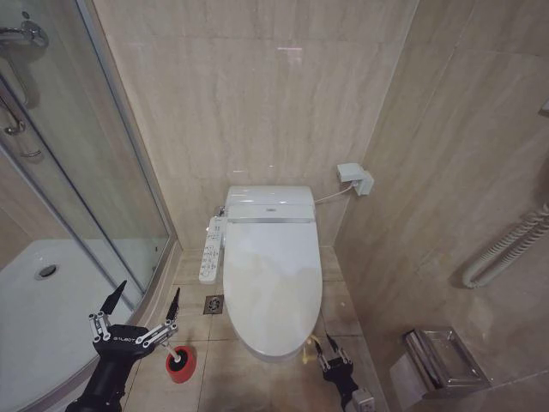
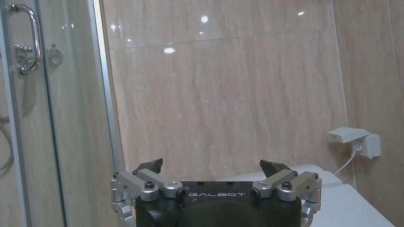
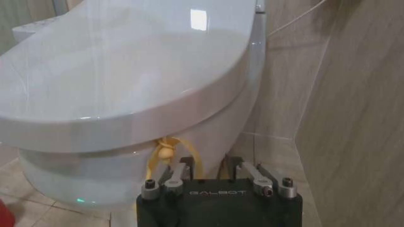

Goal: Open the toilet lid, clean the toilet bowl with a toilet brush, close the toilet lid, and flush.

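Note:
The toilet lid [image 1: 273,273] is down over the toilet, so the toilet bowl is hidden. A small yellow loop [image 1: 306,350] hangs at the lid's front edge. My right gripper [image 1: 331,347] sits low on the floor side right by that loop. In the right wrist view the lid [image 3: 126,71] looms above, and the loop [image 3: 165,152] hangs just ahead of the fingers [image 3: 184,166], which stand a little apart with one strand beside them. My left gripper [image 1: 144,302] is wide open above the red holder [image 1: 181,364], where the toilet brush [image 1: 176,351] stands.
A glass shower enclosure [image 1: 77,215] with a white tray bounds the left. The button panel [image 1: 212,249] juts from the toilet's left side, and a floor drain [image 1: 214,304] lies beside it. On the right wall are a coiled cord [image 1: 506,249] and a paper holder [image 1: 437,356].

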Available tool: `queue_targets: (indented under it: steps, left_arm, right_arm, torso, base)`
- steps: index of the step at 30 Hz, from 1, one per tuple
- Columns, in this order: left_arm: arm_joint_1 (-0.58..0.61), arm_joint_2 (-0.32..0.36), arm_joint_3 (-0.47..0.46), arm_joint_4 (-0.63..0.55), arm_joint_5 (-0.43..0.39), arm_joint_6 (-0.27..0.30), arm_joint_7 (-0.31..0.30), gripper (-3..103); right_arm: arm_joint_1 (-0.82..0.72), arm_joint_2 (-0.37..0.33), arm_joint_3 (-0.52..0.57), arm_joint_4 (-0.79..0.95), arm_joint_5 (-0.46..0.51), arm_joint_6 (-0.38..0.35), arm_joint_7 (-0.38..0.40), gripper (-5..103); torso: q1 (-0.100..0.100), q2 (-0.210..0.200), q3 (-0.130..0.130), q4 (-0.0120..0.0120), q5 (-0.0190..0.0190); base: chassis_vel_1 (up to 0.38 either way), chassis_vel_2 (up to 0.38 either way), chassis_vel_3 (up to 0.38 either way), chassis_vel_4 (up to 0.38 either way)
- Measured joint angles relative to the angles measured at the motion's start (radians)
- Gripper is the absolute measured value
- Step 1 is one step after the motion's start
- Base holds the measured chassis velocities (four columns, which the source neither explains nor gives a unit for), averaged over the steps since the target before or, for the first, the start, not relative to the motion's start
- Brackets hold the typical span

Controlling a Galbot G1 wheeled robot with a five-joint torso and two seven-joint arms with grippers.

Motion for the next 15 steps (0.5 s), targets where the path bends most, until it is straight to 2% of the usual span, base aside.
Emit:
queue_targets:
  steps: [5, 6, 12, 13, 15]
  left_arm:
    - [0.000, 0.000, 0.000, 0.000, 0.000, 0.000, 0.000, 100]
    - [0.000, 0.000, 0.000, 0.000, 0.000, 0.000, 0.000, 100]
    - [0.000, 0.000, 0.000, 0.000, 0.000, 0.000, 0.000, 100]
    - [0.000, 0.000, 0.000, 0.000, 0.000, 0.000, 0.000, 100]
    - [0.000, 0.000, 0.000, 0.000, 0.000, 0.000, 0.000, 100]
  right_arm:
    - [0.000, 0.005, -0.003, -0.002, -0.001, 0.005, -0.003, 37]
    - [0.001, 0.005, -0.003, -0.002, -0.001, 0.007, -0.004, 10]
    - [-0.007, 0.004, 0.001, 0.009, 0.001, 0.014, -0.006, 10]
    - [-0.011, 0.004, 0.005, 0.017, 0.002, 0.015, -0.007, 0]
    - [-0.015, 0.005, 0.013, 0.025, 0.000, 0.020, -0.010, 0]
  torso:
    - [0.000, 0.000, 0.000, 0.0000, 0.0000]
    - [0.000, 0.000, 0.000, 0.0000, 0.0000]
    - [0.000, 0.000, 0.000, 0.0000, 0.0000]
    - [0.000, 0.000, 0.000, 0.0000, 0.0001]
    - [0.000, 0.000, 0.000, 0.0001, 0.0002]
  base:
    - [0.000, 0.000, 0.000, 0.000]
    - [0.000, 0.000, 0.000, 0.000]
    - [0.000, 0.000, 0.000, 0.000]
    - [0.000, 0.000, 0.000, 0.000]
    - [0.000, 0.000, 0.000, 0.000]
